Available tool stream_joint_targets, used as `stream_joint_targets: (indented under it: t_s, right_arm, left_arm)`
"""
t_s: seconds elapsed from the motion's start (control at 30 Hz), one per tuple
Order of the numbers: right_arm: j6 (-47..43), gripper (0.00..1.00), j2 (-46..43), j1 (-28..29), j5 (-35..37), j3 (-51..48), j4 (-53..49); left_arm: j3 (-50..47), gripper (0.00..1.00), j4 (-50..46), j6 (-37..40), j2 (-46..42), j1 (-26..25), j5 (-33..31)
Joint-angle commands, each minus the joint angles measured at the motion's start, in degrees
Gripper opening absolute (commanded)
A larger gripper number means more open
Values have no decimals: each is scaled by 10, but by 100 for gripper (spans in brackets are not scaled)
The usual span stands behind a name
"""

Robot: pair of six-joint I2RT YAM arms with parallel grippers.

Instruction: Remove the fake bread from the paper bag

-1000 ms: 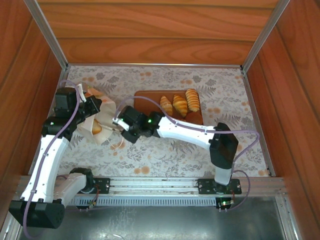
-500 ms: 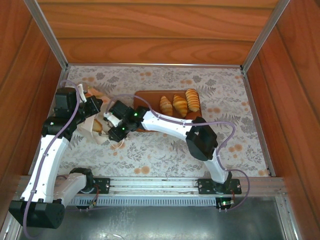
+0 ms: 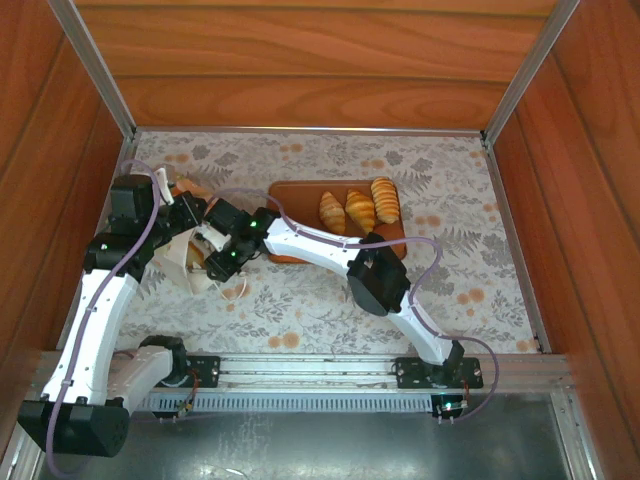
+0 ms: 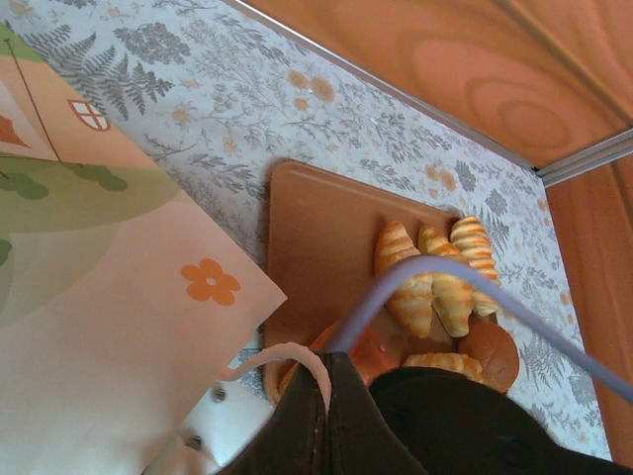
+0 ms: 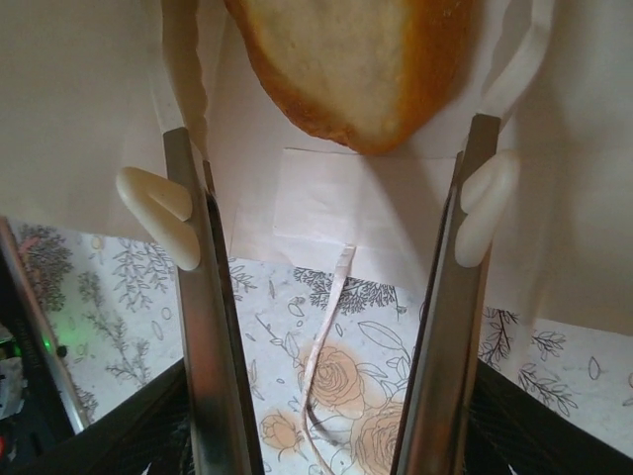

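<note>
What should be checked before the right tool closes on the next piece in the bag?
1. Right tool open: ok.
2. Bread piece centred between the fingers: ok.
3. Fingers on either side of the piece: ok.
4. Left tool shut on the paper bag, mouth facing the right arm: ok.
5. Bare room on the board beside the pastries: ok.
6. More pieces deeper in the bag: cannot tell.
</note>
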Motion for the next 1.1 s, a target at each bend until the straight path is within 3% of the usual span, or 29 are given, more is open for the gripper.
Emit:
stream_joint_targets:
  t_s: [0.0, 0.13, 0.27, 0.57, 0.8, 1.07]
  right_arm:
    - [6, 59, 7, -1, -17, 26, -11]
    - [8, 44, -2, -1, -7, 23, -18]
    - [8, 39, -39, 0, 42, -5, -7]
    - [44, 38, -143, 12, 178, -120, 57]
    - [46, 38, -163, 24, 211, -141, 56]
    - [38, 39, -204, 27, 188, -168, 72]
  left_arm:
    - [12, 0, 18, 3, -2, -3, 10]
    - [11, 0, 18, 3, -3, -3, 4]
    - [6, 0, 18, 4, -8, -4, -11]
    - [-6, 0, 14, 11, -30, -3, -75]
    - [12, 0, -9, 50, -33, -3, -89]
    - [19, 0, -18, 76, -46, -3, -108]
